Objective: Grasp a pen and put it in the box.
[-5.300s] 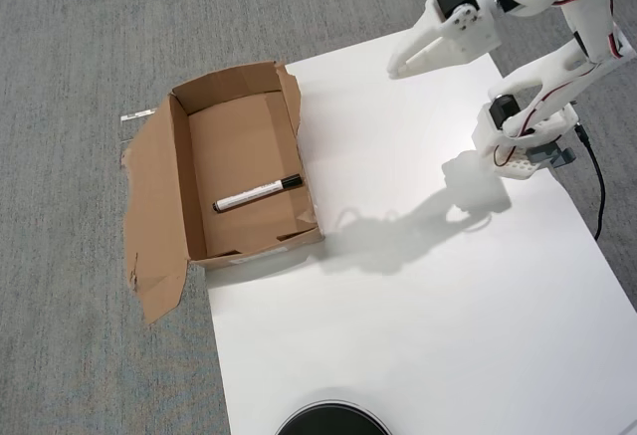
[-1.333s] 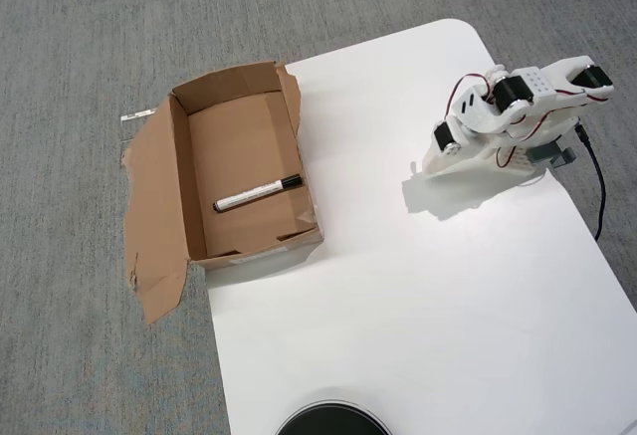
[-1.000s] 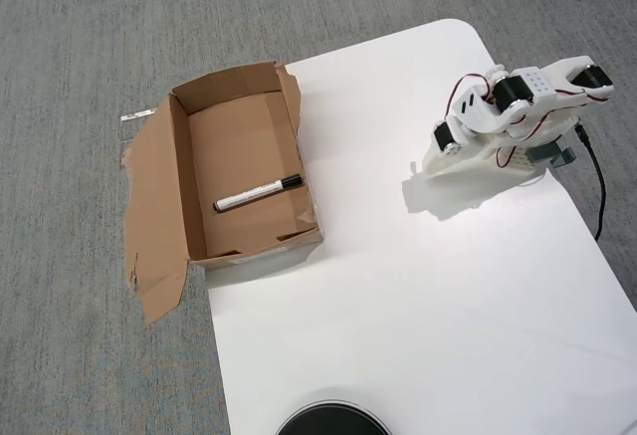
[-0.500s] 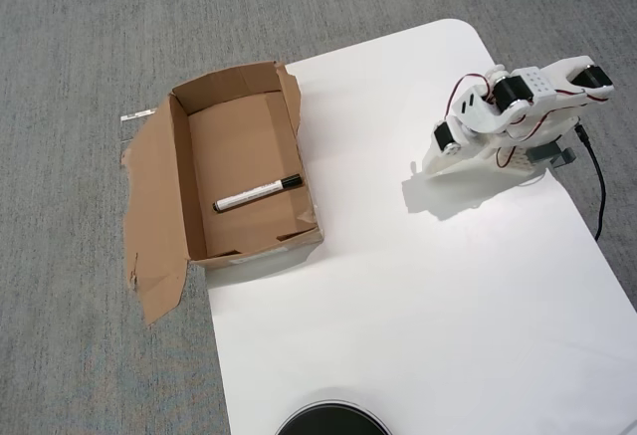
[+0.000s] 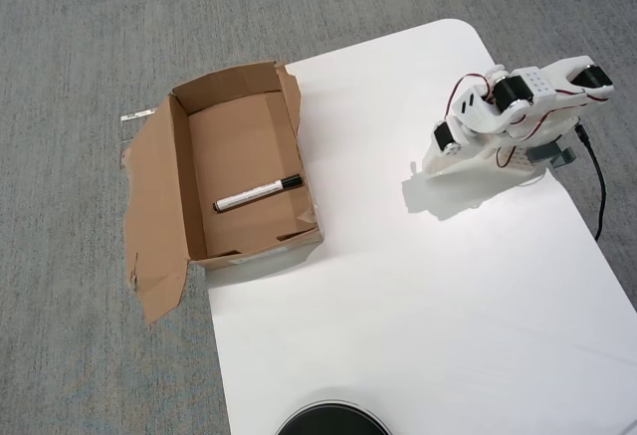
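Pen: I see the pen lying flat inside the box, slanted, black cap toward the right wall in the overhead view.
Box: the box sits open at the left edge of the white table, a torn flap spread onto the grey carpet.
Arm: folded low at the table's right side, well apart from the box.
Gripper: the gripper points left and down near the tabletop; from here I cannot tell how the jaws stand. It carries nothing.
Other: a black cable runs off the right edge; a dark round object at the bottom.
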